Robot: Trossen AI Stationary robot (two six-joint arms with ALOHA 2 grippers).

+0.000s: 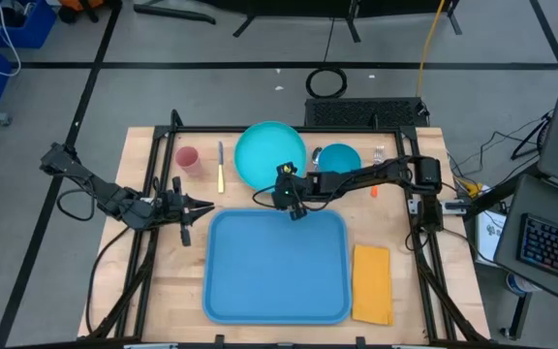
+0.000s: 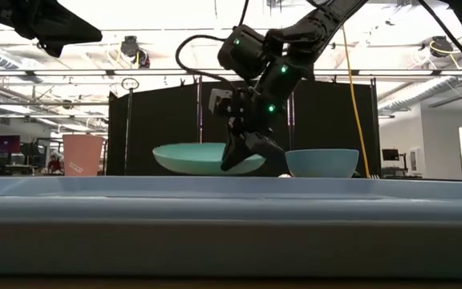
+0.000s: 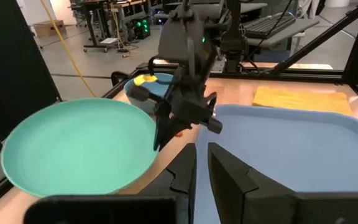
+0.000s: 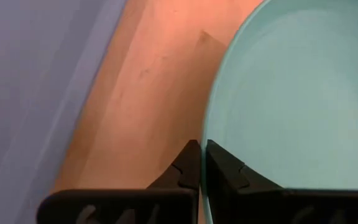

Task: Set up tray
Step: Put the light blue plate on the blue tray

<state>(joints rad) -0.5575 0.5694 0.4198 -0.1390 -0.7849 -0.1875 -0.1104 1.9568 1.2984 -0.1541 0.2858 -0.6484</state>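
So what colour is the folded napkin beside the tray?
Yellow-orange; the napkin shows best in the high view, right of the light-blue tray.

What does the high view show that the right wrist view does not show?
Only the high view shows the left gripper waiting beside the tray, the pink cup, the blue bowl and the yellow napkin. The right wrist view shows close up the right gripper shut on the plate's rim. Both show the turquoise plate, the tray and the wooden table.

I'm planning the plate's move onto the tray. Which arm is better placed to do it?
The right. Its gripper is already closed on the rim of the plate, just beyond the tray. The left gripper waits off the tray's left side, holding nothing.
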